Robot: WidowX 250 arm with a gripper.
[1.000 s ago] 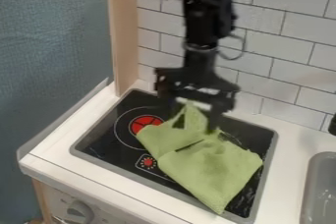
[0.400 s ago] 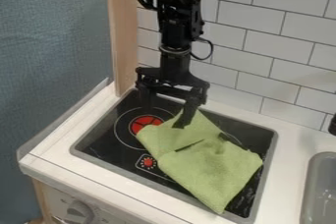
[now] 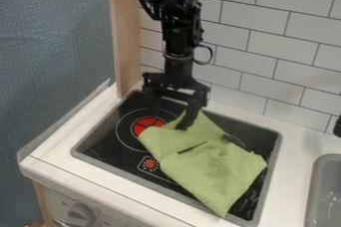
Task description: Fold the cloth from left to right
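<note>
The black gripper (image 3: 170,116) hangs over the back left part of the stove, its two fingers spread wide apart. One finger overlaps the cloth's upper left portion, and the other is over the dark stovetop beside the burner. The green cloth (image 3: 216,171) lies creased across the middle and right of the stove, with one corner pointing at the front edge and another toward the back. A dark slit runs between its folds near the middle. Whether the finger over the cloth touches it I cannot tell.
The black stove (image 3: 106,139) has a raised grey rim and red burner markings. A wooden post (image 3: 125,37) stands at the back left, a white tiled wall (image 3: 246,47) behind. A grey sink (image 3: 325,191) is at the right.
The gripper has moved left from over the middle of the cloth to its upper left side. The cloth's raised back part now lies flatter.
</note>
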